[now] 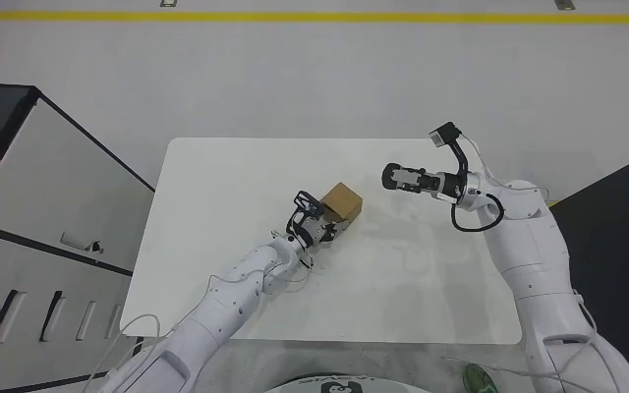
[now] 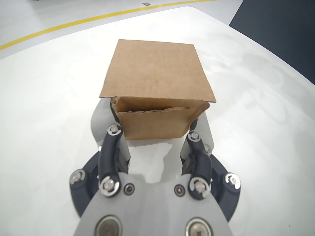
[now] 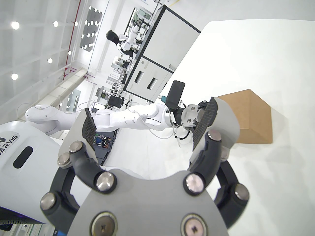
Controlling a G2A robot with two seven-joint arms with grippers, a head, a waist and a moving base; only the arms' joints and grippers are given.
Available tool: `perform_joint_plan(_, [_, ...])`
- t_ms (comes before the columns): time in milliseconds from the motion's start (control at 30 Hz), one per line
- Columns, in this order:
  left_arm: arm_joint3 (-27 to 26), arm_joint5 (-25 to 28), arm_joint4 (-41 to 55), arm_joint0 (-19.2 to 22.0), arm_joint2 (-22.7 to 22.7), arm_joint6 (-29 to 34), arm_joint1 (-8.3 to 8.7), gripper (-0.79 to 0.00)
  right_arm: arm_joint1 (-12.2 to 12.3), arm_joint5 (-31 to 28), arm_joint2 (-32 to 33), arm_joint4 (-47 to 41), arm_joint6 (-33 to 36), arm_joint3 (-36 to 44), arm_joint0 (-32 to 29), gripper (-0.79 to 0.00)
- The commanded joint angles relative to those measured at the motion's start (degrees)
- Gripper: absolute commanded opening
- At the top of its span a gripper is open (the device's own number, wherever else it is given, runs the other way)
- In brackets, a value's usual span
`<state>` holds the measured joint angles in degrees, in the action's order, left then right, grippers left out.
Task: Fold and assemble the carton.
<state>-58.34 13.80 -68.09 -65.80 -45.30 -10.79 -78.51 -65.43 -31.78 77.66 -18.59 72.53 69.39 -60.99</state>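
Left wrist view: left hand (image 2: 155, 117) is narrowed onto the carton (image 2: 155, 74), one finger against each side of the box's near face, low down by the counter (image 2: 49, 87). Carton is plain brown cardboard. Top panel lies folded flat and overhangs the near face a little. Beneath the overhang a dark slit shows, with a ragged cardboard edge along it. Box sits on the counter, squarish, closed on the sides in view.

Top view: left hand (image 1: 313, 224) meets the carton (image 1: 344, 201) at its corner nearest the robot. Carton stands near the middle of the white counter (image 1: 226, 196). Right hand (image 1: 391, 178) is just beyond the carton's far-right side, fingertips pointed toward it, not touching, a strip of bare counter between.

Right wrist view: right hand (image 3: 150, 111) is spread wide and holds nothing, ribbed pads facing each other across the gap. Past one finger the carton (image 3: 256, 114) rests on the counter (image 3: 246, 50), with the left arm's wrist up against it.

Surroundings: grey cabinet (image 1: 59, 196) stands off the counter's left edge in the top view; a yellow floor line (image 1: 314, 17) runs beyond the far edge; a black panel (image 2: 278, 13) stands past the counter's corner in the left wrist view.
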Motion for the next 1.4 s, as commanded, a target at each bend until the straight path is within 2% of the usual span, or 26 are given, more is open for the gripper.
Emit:
perform_joint_plan(0, [-1.84,-0.03,-1.09,-0.13,-0.11,0.31,0.11,-0.785,0.00,0.00,0.00,0.00,0.00,0.00,0.00,0.000])
perform_joint_plan(200, [-10.49,0.82,-5.63,-1.76,-1.49,2.69,1.18,-0.785,0.00,0.00,0.00,0.00,0.00,0.00,0.00,0.000])
perform_joint_plan(433, [-19.27,-0.60,-10.64,-4.55,-5.70,7.47,2.90,-0.785,0.00,0.00,0.00,0.00,0.00,0.00,0.00,0.000])
perform_joint_plan(733, [-19.50,-0.79,-10.90,-4.71,-5.86,7.68,2.95,-0.785,0.00,0.00,0.00,0.00,0.00,0.00,0.00,0.000])
perform_joint_plan(833, [-20.36,-1.01,-12.52,-5.21,-7.56,8.28,3.47,-0.785,0.00,0.00,0.00,0.00,0.00,0.00,0.00,0.000])
perform_joint_plan(933, [-22.46,2.14,-12.88,-6.83,-10.88,9.00,4.57,-0.785,0.00,0.00,0.00,0.00,0.00,0.00,0.00,0.000])
perform_joint_plan(1167, [-31.53,15.37,-13.30,-13.38,-20.66,11.63,7.92,-0.785,0.00,0.00,0.00,0.00,0.00,0.00,0.00,0.000])
perform_joint_plan(1367, [-39.43,26.14,-6.16,-18.40,-28.67,15.69,9.93,-0.785,0.00,0.00,0.00,0.00,0.00,0.00,0.00,0.000])
